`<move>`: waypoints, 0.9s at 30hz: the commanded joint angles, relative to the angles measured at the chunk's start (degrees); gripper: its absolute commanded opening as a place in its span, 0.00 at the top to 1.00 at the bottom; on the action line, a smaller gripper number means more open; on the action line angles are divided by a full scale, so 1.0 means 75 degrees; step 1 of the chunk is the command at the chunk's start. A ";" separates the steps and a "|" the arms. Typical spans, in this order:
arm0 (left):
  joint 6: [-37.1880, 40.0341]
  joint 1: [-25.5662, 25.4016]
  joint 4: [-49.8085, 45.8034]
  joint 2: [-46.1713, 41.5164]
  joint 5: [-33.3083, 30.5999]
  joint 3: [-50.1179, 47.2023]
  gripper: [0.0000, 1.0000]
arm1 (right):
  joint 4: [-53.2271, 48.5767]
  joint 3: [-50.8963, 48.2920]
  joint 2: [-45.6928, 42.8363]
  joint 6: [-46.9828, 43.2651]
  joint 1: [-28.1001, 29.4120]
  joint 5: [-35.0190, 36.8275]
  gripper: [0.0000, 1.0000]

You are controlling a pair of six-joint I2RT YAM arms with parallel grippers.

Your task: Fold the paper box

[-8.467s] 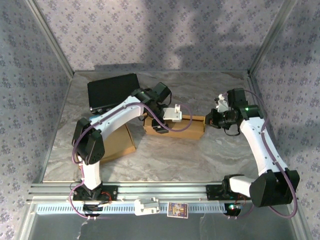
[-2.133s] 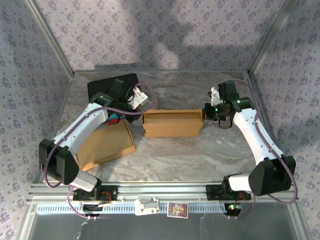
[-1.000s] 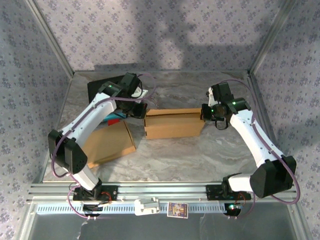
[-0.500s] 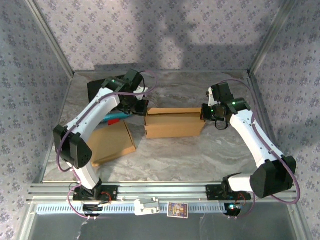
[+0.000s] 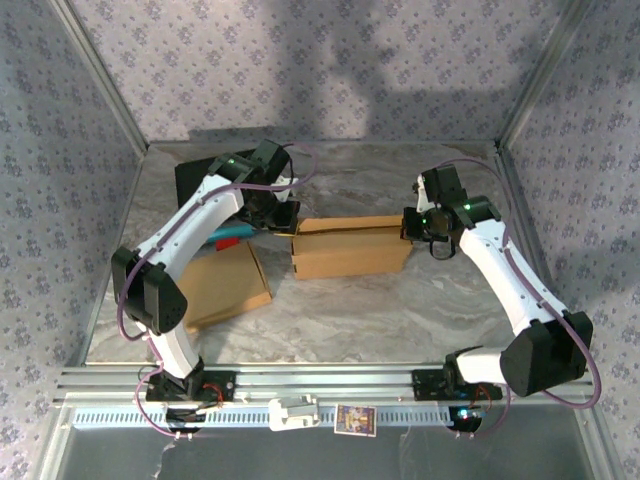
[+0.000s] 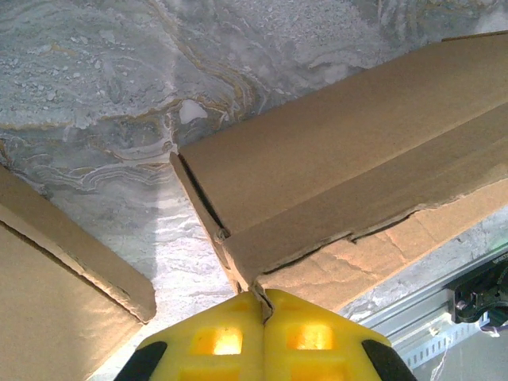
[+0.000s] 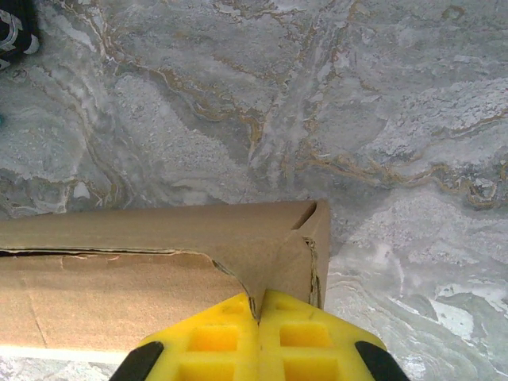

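The brown paper box (image 5: 350, 248) lies mid-table, a long low carton with its top flaps partly folded in. My left gripper (image 5: 284, 218) is at its left end; in the left wrist view the yellow fingers (image 6: 214, 341) are shut on a corner flap of the paper box (image 6: 333, 190). My right gripper (image 5: 410, 228) is at the right end. In the right wrist view its yellow fingertips (image 7: 305, 337) pinch the end flap of the paper box (image 7: 159, 238) at the right corner.
A flat brown cardboard sheet (image 5: 215, 285) lies left of the box, its edge in the left wrist view (image 6: 71, 262). A black case (image 5: 205, 180) sits at the back left with a blue item (image 5: 228, 238) beside it. Cage walls surround the marble table (image 5: 330, 310).
The left arm has moved left and back from over the box and its gripper has closed onto the box's left corner. The box has shifted slightly right. The right gripper has stayed on the right end.
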 commanded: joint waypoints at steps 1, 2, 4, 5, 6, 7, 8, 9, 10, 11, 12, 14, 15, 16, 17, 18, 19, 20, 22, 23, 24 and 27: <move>-0.0079 -0.0203 0.0223 0.0146 0.0770 0.0267 1.00 | -0.0030 -0.0119 0.0025 0.0082 0.0214 -0.0366 1.00; -0.0050 -0.0202 0.0202 0.0136 0.0751 0.0242 1.00 | -0.0025 -0.0106 0.0022 0.0082 0.0214 -0.0364 1.00; -0.0025 -0.0202 0.0210 0.0133 0.0739 0.0195 1.00 | -0.0031 -0.0107 0.0037 0.0071 0.0218 -0.0364 1.00; -0.0031 -0.0204 0.0219 0.0145 0.0750 0.0170 1.00 | -0.0028 -0.0103 0.0055 0.0082 0.0219 -0.0366 1.00; -0.0037 -0.0209 0.0220 0.0155 0.0762 0.0191 1.00 | -0.0042 -0.0096 0.0071 0.0072 0.0219 -0.0369 1.00; -0.0034 -0.0203 0.0231 0.0169 0.0762 0.0205 1.00 | -0.0038 -0.0096 0.0063 0.0082 0.0219 -0.0361 1.00; -0.0037 -0.0200 0.0230 0.0180 0.0751 0.0209 1.00 | -0.0045 -0.0094 0.0057 0.0089 0.0222 -0.0352 1.00; -0.0051 -0.0201 0.0231 0.0192 0.0728 0.0233 1.00 | -0.0035 -0.0084 0.0060 0.0089 0.0217 -0.0349 1.00; -0.0054 -0.0211 0.0243 0.0191 0.0716 0.0216 1.00 | -0.0045 -0.0084 0.0067 0.0085 0.0223 -0.0339 1.00; -0.0049 -0.0225 0.0273 0.0181 0.0706 0.0187 1.00 | -0.0047 -0.0073 0.0065 0.0094 0.0214 -0.0333 1.00; -0.0054 -0.0226 0.0312 0.0162 0.0680 0.0163 1.00 | -0.0049 -0.0072 0.0065 0.0093 0.0213 -0.0334 1.00; -0.0045 -0.0225 0.0337 0.0145 0.0623 0.0187 1.00 | -0.0047 -0.0072 0.0072 0.0104 0.0223 -0.0334 1.00; -0.0060 -0.0201 0.0317 0.0173 0.0648 0.0229 1.00 | -0.0038 -0.0073 0.0066 0.0103 0.0224 -0.0344 1.00; -0.0062 -0.0192 0.0233 0.0236 0.0706 0.0359 1.00 | -0.0056 -0.0059 0.0081 0.0105 0.0220 -0.0334 1.00; -0.0072 -0.0191 0.0140 0.0305 0.0753 0.0482 1.00 | -0.0056 -0.0061 0.0075 0.0102 0.0224 -0.0325 1.00; -0.0060 -0.0197 0.0001 0.0391 0.0780 0.0635 1.00 | -0.0070 -0.0049 0.0088 0.0095 0.0222 -0.0323 1.00; -0.0053 -0.0200 -0.0108 0.0455 0.0812 0.0725 1.00 | -0.0076 -0.0049 0.0088 0.0104 0.0224 -0.0314 1.00; -0.0053 -0.0179 -0.0166 0.0500 0.0854 0.0765 1.00 | -0.0080 -0.0049 0.0095 0.0110 0.0224 -0.0312 1.00; -0.0079 -0.0187 -0.0291 0.0578 0.0918 0.0773 1.00 | -0.0072 -0.0057 0.0074 0.0114 0.0222 -0.0302 1.00; -0.0127 -0.0171 -0.0306 0.0600 0.0985 0.0760 1.00 | -0.0077 -0.0060 0.0075 0.0111 0.0223 -0.0316 1.00; -0.0152 -0.0160 -0.0308 0.0625 0.1030 0.0763 1.00 | -0.0078 -0.0069 0.0083 0.0119 0.0217 -0.0313 1.00; -0.0191 -0.0168 -0.0309 0.0625 0.1009 0.0804 1.00 | -0.0061 -0.0072 0.0077 0.0139 0.0224 -0.0314 1.00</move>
